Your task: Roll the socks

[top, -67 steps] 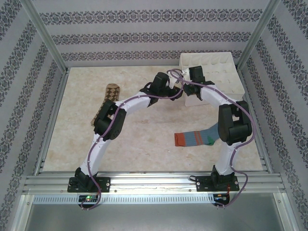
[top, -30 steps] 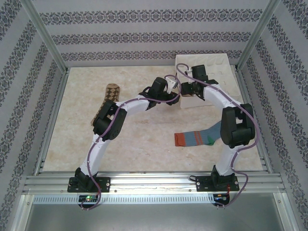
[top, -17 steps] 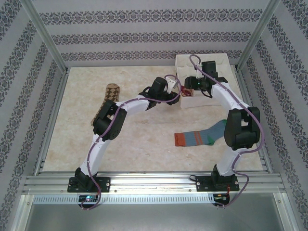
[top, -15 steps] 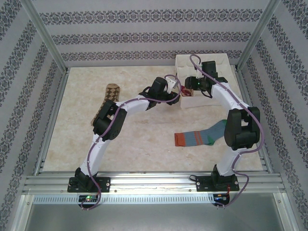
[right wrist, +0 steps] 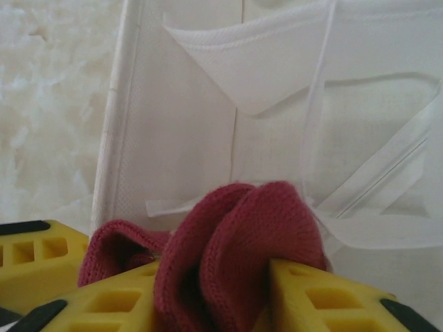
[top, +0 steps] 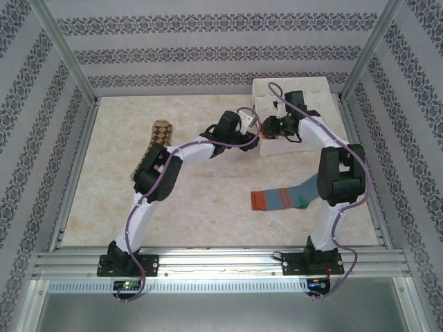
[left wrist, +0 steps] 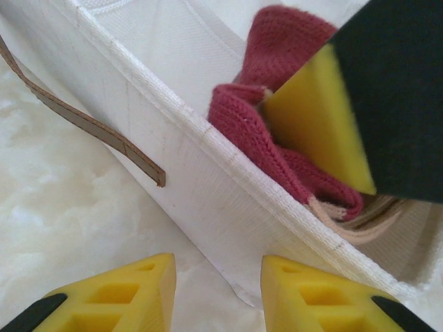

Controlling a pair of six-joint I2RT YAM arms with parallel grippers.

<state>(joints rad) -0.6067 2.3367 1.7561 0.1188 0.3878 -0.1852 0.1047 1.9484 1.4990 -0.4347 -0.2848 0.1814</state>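
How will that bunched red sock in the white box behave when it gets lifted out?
Probably soft and squashy: the red sock bulges between the pads of the right gripper. Likely light, being thin knit. It may unroll, since its folds sit loosely in the white box.

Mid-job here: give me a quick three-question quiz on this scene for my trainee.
1. What is the right gripper pinching inside the white box?
2. The argyle sock is: A in the box, B outside it, C in a gripper.
3. True or false: the striped sock is already rolled.
Key: 1 the dark red sock; 2 B; 3 false.
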